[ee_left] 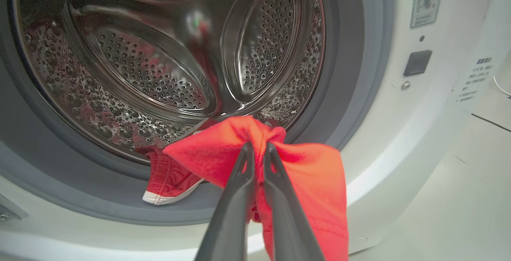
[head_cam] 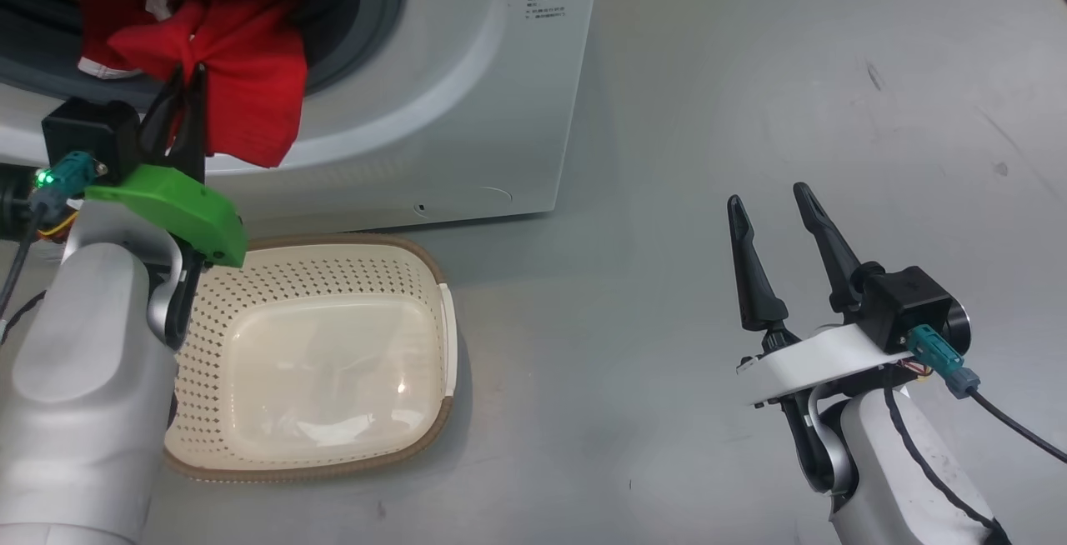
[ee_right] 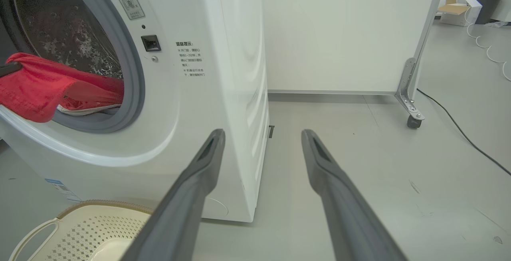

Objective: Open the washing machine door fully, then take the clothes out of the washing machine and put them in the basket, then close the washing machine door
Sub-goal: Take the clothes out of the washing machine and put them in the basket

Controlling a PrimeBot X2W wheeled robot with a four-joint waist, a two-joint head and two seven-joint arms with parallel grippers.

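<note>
Bearing the washing machine (ee_right: 223, 73), scuffed grey floor (ee_right: 379, 153) (cable (ee_right: 463, 134) trailing) meets partition (ee_right: 339, 33).

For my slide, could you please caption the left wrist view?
Left hand shut on the red clothes, before the open washing machine.

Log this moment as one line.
step: taking clothes out | left gripper: shut on clothes at washing machine opening | right gripper: open, above floor | basket: no clothes inside
</note>
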